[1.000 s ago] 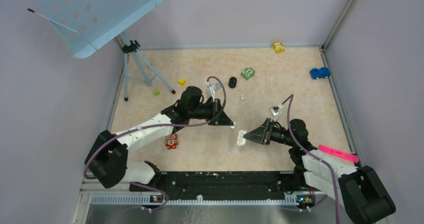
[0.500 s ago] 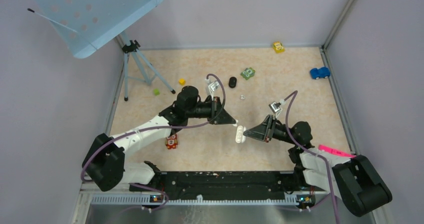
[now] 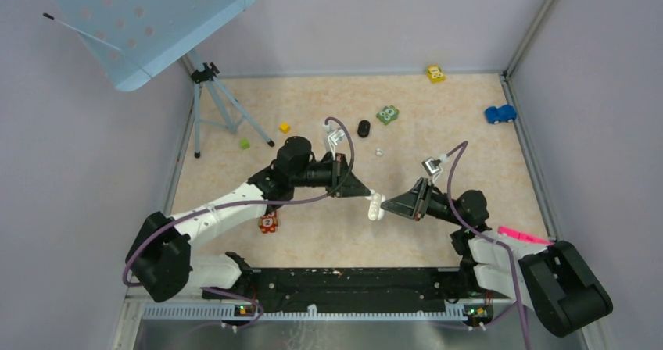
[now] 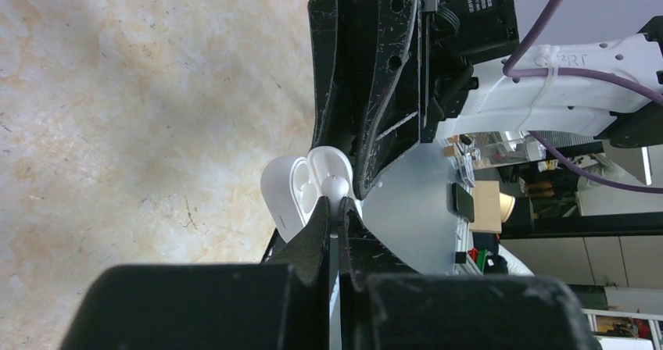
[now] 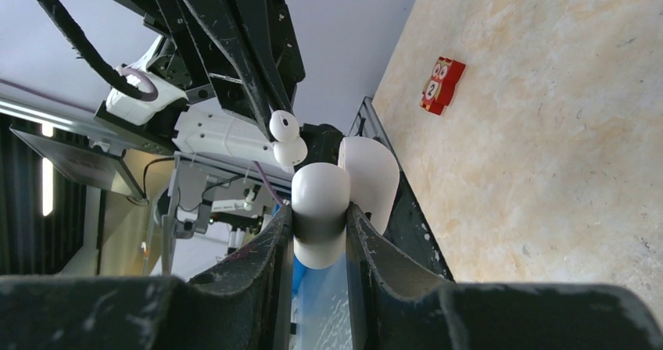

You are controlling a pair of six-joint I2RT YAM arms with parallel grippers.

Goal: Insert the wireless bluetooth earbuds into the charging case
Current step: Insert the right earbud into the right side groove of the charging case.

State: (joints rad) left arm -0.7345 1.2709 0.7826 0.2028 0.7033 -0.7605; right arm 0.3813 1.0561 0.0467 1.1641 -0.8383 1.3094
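Bud and case, nose to nose in mid-air

From above, the left gripper (image 3: pixel 364 194) and right gripper (image 3: pixel 387 203) meet tip to tip. On the left wrist view, its jaws are pinched tight on a white earbud (image 4: pixel 336 186), right at the mouth of the charging case (image 4: pixel 291 194). On the right wrist view, the other jaws clamp the case body (it gapes toward the bud). I'd square the bud over its socket, then ease it in with the case held steady.

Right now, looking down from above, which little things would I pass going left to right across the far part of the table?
Green cube → yellow cube → black oval thing → green monster block → yellow car → blue car.
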